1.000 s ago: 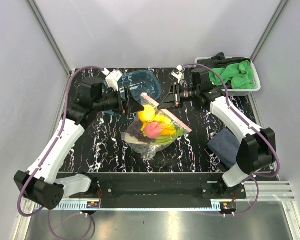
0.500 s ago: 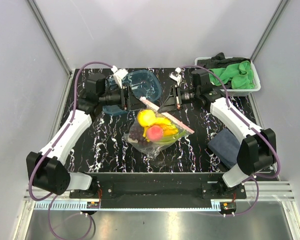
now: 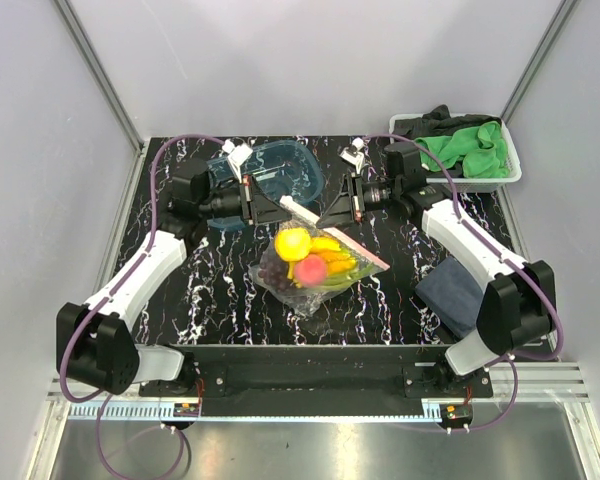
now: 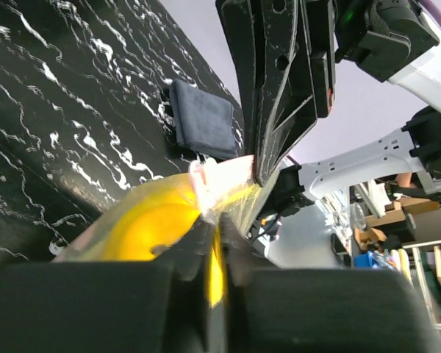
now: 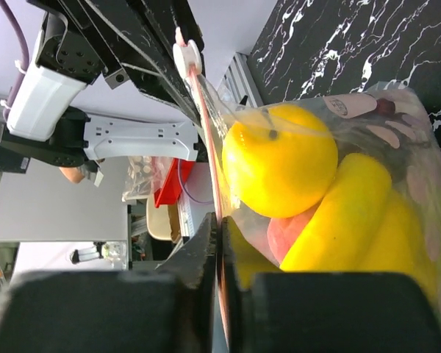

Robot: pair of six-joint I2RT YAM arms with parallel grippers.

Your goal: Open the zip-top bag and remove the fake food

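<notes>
The zip-top bag (image 3: 320, 282) hangs lifted by its pink zip strip (image 3: 352, 243) over the middle of the black marbled table. Through the clear plastic I see the fake food: a lemon (image 3: 292, 243), a peach (image 3: 311, 268), a banana bunch (image 3: 332, 256) and dark grapes (image 3: 272, 270). My left gripper (image 3: 286, 205) is shut on the strip's far left end, with plastic pinched between its jaws (image 4: 220, 229). My right gripper (image 3: 326, 219) is shut on the strip (image 5: 206, 125) a little further along, its tips (image 5: 220, 229) beside the lemon (image 5: 279, 162). The two grippers face each other, close together.
A blue-tinted clear tray (image 3: 280, 168) lies behind the left gripper. A white bin (image 3: 510, 172) with green and black cloths stands at the back right. A dark blue cloth (image 3: 452, 290) lies on the table at the right, under the right arm.
My left gripper has swung in toward the bag's zip end and shut on it. The right gripper has kept its hold, and the bag has shifted slightly.
</notes>
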